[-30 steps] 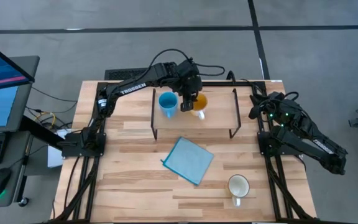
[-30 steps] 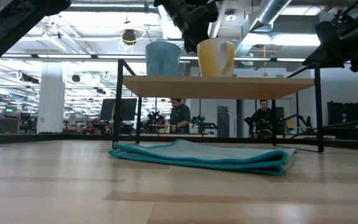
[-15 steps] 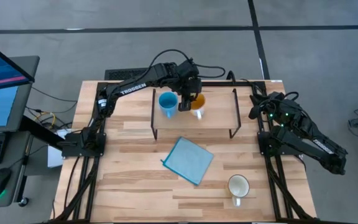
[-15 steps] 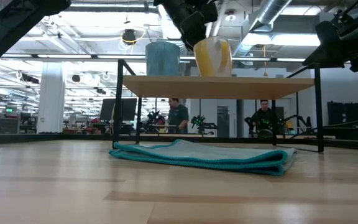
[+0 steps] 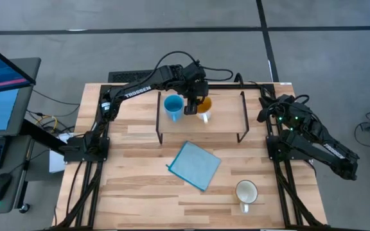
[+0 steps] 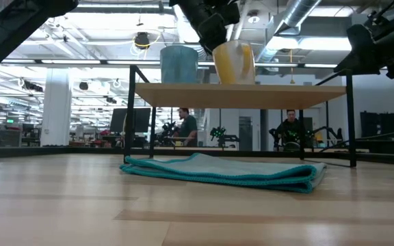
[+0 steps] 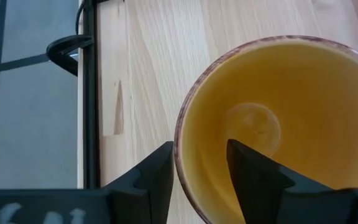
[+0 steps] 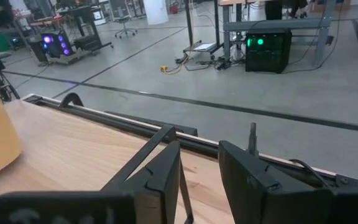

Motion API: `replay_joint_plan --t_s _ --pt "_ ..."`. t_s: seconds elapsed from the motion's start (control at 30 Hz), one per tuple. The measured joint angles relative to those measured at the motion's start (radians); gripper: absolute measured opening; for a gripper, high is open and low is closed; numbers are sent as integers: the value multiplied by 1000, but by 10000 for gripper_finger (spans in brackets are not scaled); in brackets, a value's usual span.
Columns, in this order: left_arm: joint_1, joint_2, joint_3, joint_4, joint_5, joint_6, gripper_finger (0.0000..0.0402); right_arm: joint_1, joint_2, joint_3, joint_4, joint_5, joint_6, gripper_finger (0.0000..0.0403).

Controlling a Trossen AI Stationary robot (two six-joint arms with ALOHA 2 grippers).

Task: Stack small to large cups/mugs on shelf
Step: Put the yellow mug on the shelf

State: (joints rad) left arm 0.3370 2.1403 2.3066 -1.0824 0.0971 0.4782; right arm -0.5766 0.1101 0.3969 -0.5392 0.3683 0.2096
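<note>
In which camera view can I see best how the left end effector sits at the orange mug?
The left wrist view: the left end effector straddles the orange mug's rim, one finger inside, one outside. The high view hides the contact under the arm; the low view shows the mug tilted.

- The left arm reaches from its base at the table's left edge across to the far centre, wrist bent down.
- The left gripper (image 5: 193, 106) points downward, its fingers (image 7: 253, 174) part open astride the wall of the orange mug (image 5: 204, 107), one inside, one outside.
- The right arm sits folded at the table's right edge; the right gripper (image 5: 264, 108) hangs with its fingers a narrow gap apart.
</note>
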Motion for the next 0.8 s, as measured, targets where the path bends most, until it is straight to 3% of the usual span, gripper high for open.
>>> replay_joint_plan --t_s 0.5,0.8 --pt "0 0 0 48 -1 6 189 0 0 0 0 0 0 134" --pt "0 0 0 79 -2 21 195 0 0 0 0 0 0 134"
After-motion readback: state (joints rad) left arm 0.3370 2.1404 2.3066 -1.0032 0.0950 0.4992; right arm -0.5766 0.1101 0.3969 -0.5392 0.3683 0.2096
